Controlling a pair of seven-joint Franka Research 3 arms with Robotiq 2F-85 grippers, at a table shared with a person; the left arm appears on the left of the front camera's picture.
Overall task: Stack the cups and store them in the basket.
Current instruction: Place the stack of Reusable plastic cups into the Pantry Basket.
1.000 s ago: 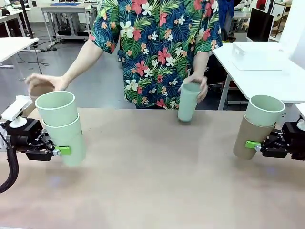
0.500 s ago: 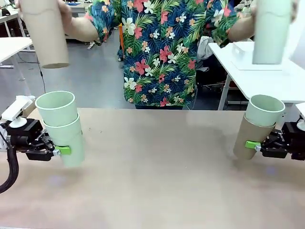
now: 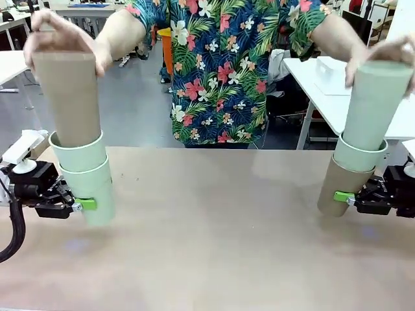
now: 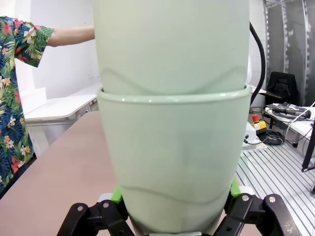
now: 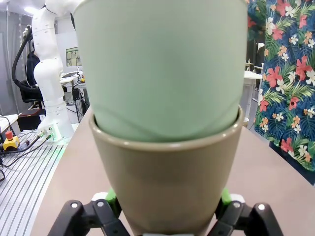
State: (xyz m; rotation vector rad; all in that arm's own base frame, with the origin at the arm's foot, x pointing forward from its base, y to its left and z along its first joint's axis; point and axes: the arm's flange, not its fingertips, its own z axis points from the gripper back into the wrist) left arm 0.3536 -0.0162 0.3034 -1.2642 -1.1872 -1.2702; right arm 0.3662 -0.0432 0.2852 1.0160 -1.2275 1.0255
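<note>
Grips with the left hand (image 3: 91, 204) the lower mint cup (image 3: 94, 188), fingers closed against both sides of its narrow base. Carries an upper mint cup (image 3: 79, 155) seated inside it. Grips likewise with the right hand (image 3: 338, 196) the held tan cup (image 3: 337, 184), closed low on its wall, with a nested mint cup (image 3: 358, 157) inside.

Keeps both stacks mouth up, long axis near upright with a slight lean, low at the table (image 3: 214, 227); cannot tell whether the bases touch it. Presents the open mouths upward, most likely so further cups can go in from above. Sets the stacks well apart, one toward each side of the table, probably to give each of the person's hands its own target.

Receives at the left stack an incoming tan cup (image 3: 70, 97), gripped at its rim by a person's hand (image 3: 61, 35), base inside the top rim. Receives at the right an incoming mint cup (image 3: 376, 103) under the person's other hand (image 3: 389, 52), likewise narrow end down, axis roughly in line with the stack.

Looks close to finished stacking, with merging the two stacks and storing in the basket not yet done.
</note>
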